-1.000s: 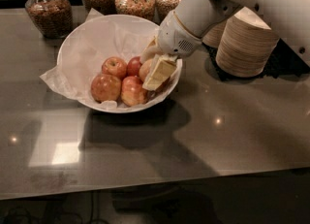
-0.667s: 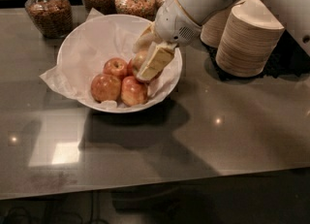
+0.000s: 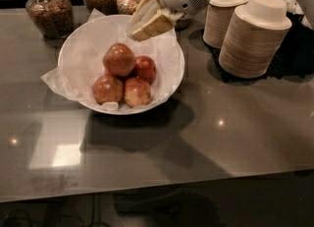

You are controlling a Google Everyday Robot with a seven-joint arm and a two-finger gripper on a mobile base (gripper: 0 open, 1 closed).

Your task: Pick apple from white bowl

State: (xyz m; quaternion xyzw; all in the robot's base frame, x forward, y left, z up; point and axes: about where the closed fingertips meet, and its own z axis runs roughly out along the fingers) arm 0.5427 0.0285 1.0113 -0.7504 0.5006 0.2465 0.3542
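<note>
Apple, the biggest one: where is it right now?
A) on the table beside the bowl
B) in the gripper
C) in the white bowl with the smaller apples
C: the apple sits in the white bowl against the smaller apples, and the gripper hangs above the bowl's far rim, apart from the fruit.

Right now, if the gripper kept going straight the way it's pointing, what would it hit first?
Probably the apple on top of the pile in the white bowl. The gripper hangs over the bowl's far rim, aimed down toward it, but depth is unclear.
</note>
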